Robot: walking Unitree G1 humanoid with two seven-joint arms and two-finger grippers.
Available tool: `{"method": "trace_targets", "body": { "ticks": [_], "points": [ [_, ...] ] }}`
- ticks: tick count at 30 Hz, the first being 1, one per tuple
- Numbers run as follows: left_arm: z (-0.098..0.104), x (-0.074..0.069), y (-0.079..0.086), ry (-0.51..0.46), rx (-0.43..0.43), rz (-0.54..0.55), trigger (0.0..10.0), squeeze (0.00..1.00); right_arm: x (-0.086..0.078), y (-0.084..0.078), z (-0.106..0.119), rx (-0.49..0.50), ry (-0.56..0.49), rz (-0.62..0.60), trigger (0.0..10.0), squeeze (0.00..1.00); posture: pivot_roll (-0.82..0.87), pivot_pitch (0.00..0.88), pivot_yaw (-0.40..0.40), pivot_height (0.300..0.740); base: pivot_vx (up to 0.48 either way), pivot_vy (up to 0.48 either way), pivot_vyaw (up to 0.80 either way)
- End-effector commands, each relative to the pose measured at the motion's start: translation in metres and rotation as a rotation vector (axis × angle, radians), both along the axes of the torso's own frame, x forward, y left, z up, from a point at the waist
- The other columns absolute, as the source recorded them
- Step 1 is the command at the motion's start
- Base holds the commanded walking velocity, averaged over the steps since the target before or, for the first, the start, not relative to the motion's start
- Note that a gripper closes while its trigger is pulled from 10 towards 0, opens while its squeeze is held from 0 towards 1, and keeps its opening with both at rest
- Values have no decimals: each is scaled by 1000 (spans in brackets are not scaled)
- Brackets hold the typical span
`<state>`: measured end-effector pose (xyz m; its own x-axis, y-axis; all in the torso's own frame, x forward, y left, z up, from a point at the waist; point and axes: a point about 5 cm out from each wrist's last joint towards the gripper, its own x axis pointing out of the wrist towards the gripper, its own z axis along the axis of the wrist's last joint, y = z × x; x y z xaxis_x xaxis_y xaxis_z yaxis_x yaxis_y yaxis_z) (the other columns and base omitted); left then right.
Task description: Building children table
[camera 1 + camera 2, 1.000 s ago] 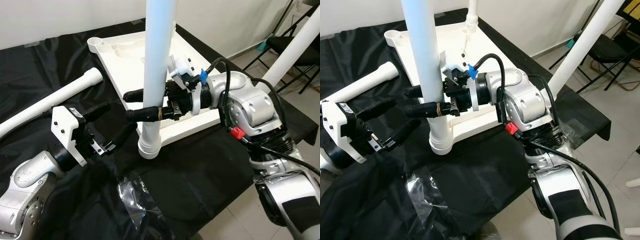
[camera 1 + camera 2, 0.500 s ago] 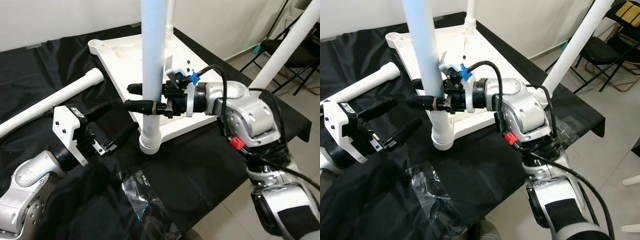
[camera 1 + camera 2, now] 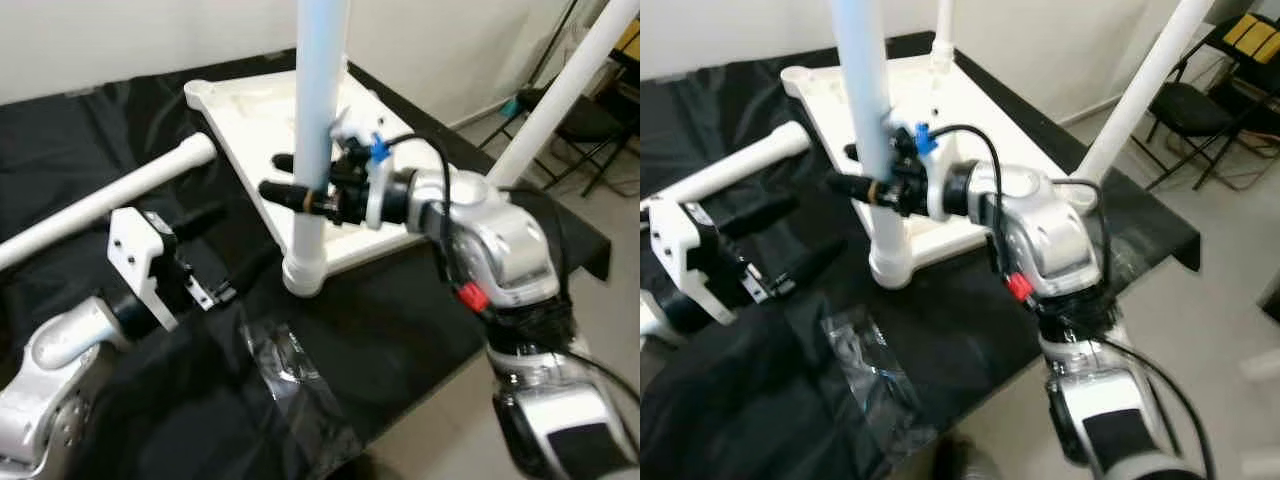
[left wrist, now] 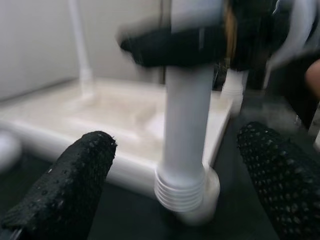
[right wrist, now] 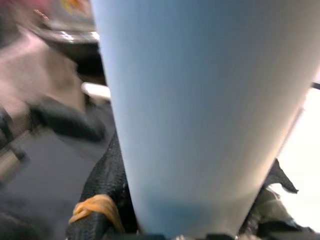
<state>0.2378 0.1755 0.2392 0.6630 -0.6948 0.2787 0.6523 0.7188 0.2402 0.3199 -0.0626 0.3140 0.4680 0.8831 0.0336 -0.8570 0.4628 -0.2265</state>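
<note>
A white tabletop (image 3: 250, 120) lies upside down on the black cloth. A white table leg (image 3: 318, 120) stands upright with its ringed lower end (image 3: 305, 275) at the tabletop's near corner. My right gripper (image 3: 278, 175) is shut on this leg at mid-height; in the right wrist view the leg (image 5: 190, 100) sits between the black fingers (image 5: 100, 185). My left gripper (image 3: 245, 235) is open, low and just left of the leg's foot, touching nothing. In the left wrist view the leg (image 4: 185, 125) stands between and beyond its fingertips.
A loose white leg (image 3: 110, 195) lies on the cloth at the left. One fitted leg (image 3: 560, 95) rises at the right corner, another (image 3: 943, 30) at the far corner. A clear plastic bag (image 3: 290, 370) lies near the table's front edge. A black chair (image 3: 1200, 100) stands at the right.
The head views have shifted and blurred. My right gripper still holds the leg upright at the tabletop's near corner. My left gripper stays open beside its foot.
</note>
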Motion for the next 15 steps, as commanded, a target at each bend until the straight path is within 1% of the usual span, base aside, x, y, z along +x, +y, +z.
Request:
{"method": "trace_targets", "body": {
  "ticks": [1, 6, 9, 11, 13, 15],
  "points": [
    [2, -1, -4, -11, 4, -29, 10000, 0, -1, -2, -3, -9, 12, -33, 10000, 0, -9, 227, -71, 740, 0, 0, 0],
    [3, 0, -4, -10, 5, -35, 10000, 0, -4, 2, -2, 37, 17, -68, 10000, 0, -9, 226, -62, 740, 0, 0, 0],
    [3, 0, -5, -11, 7, -37, 10000, 0, -5, 2, 1, 55, 17, -77, 10000, 0, -9, 226, -61, 740, 0, 0, 0],
    [4, 1, -4, -13, 8, -36, 10000, 0, -5, -1, 8, 70, -8, -85, 10000, 0, -9, 223, -58, 740, 0, 0, 0],
    [4, 1, -4, -13, 8, -37, 10000, 0, -6, -2, 14, 84, -31, -73, 10000, 0, -11, 223, -57, 740, 0, 0, 0],
    [3, 2, -5, -12, 6, -38, 10000, 0, -9, -3, 22, 109, -63, -22, 10000, 0, -12, 222, -57, 740, 0, 0, 0]
  ]
}}
